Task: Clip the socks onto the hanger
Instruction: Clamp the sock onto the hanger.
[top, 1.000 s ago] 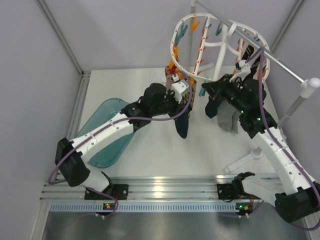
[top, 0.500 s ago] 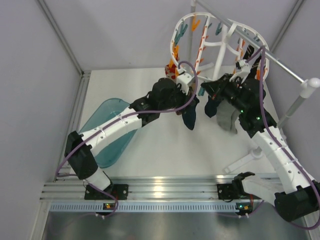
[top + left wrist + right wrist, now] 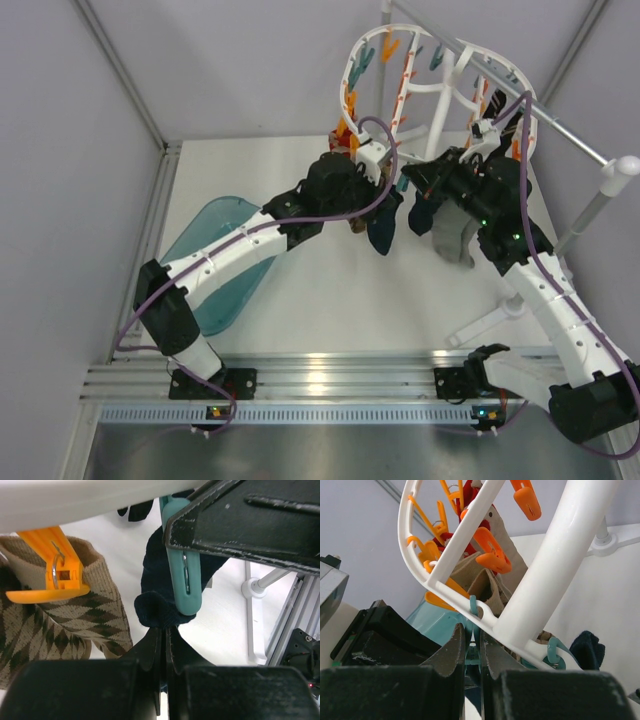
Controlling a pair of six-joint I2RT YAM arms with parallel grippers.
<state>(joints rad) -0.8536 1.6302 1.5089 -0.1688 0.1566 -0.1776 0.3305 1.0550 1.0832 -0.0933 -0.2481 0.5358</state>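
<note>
The white oval hanger (image 3: 430, 95) hangs from a rod at the back, with orange and teal pegs dangling. My left gripper (image 3: 374, 205) is shut on the top edge of a dark navy sock (image 3: 383, 228) and holds it up at a teal peg (image 3: 182, 575), as the left wrist view (image 3: 163, 630) shows. My right gripper (image 3: 408, 185) is shut on that teal peg (image 3: 472, 650), squeezing it under the frame (image 3: 555, 565). A zigzag sock (image 3: 60, 625) hangs from an orange peg (image 3: 55, 575) beside it. A grey sock (image 3: 455, 235) hangs by my right arm.
A translucent teal tub (image 3: 215, 260) lies at the left of the table. The metal rod (image 3: 520, 90) runs to a stand (image 3: 600, 200) at the right, whose foot (image 3: 490, 320) rests on the table. Another dark sock (image 3: 587, 650) hangs near the right gripper.
My left arm has moved up and right with the navy sock, bringing it to the teal peg. My right gripper has stayed at the peg.
</note>
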